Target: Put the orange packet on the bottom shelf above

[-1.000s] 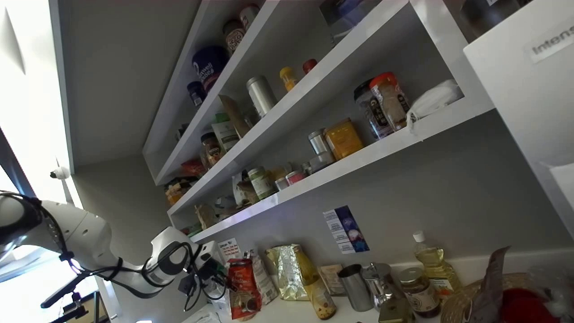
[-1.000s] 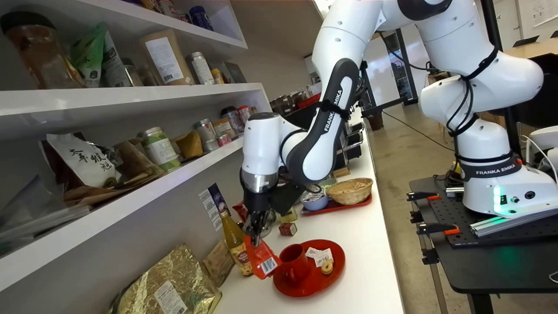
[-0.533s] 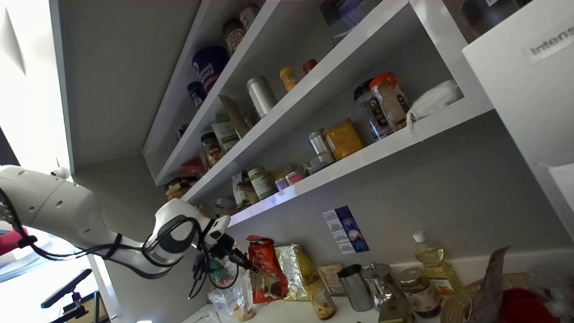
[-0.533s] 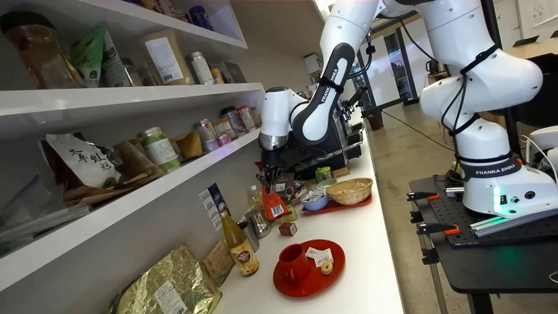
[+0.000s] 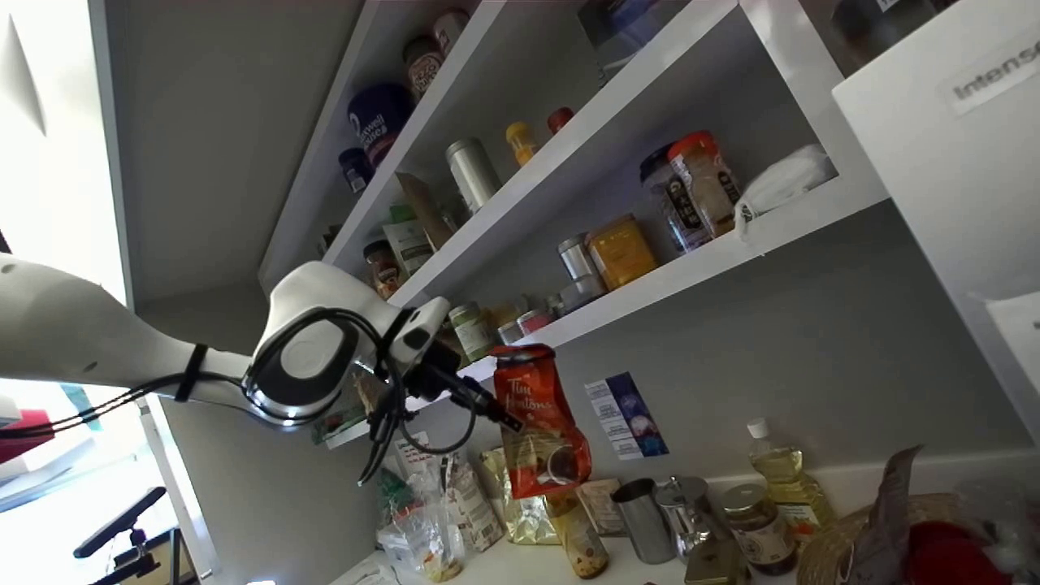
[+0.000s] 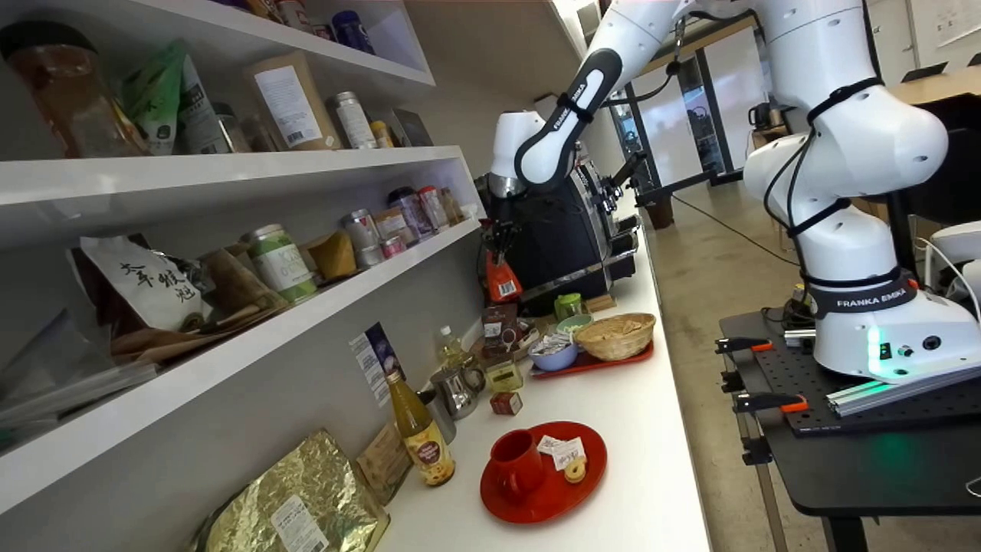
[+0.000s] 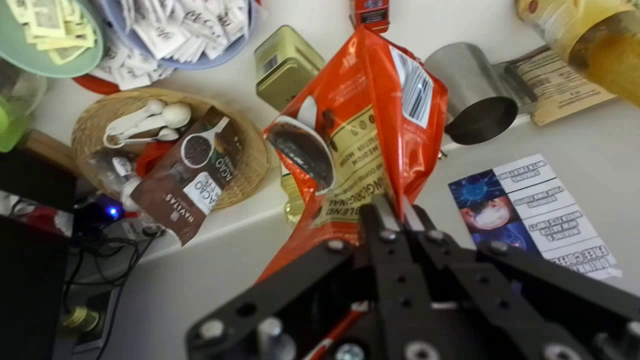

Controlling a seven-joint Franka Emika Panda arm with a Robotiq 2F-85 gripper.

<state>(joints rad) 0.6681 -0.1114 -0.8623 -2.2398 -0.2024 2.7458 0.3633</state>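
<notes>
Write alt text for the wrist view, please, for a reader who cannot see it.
A black gripper pinches an orange-red Original Blend coffee packet. At left is a wicker basket holding a brown Navitas pouch; at right, a metal pitcher.

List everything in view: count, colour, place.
orange packet: 1, orange-red, in air above counter
counter: 1, white, along wall
bottom shelf: 1, white, on wall
higher shelves: 2+, white, above it
jars: many, mixed colours, on shelves
leaflet: 1, white and blue, on wall
plate: 1, red, on counter
mug: 1, red, on plate
gold bag: 1, gold, by wall
bottles: 2+, yellow, on counter
metal jugs: 2+, silver, on counter
tray: 1, red, on counter
baskets: 2, tan, one on tray
bowls: 2, blue and green, beside that basket
sachets: many, white and yellow, mostly in bowls
small box: 1, red, on counter
arm: 1, white, on black table
tool: 1, black, shut on orange packet
</notes>
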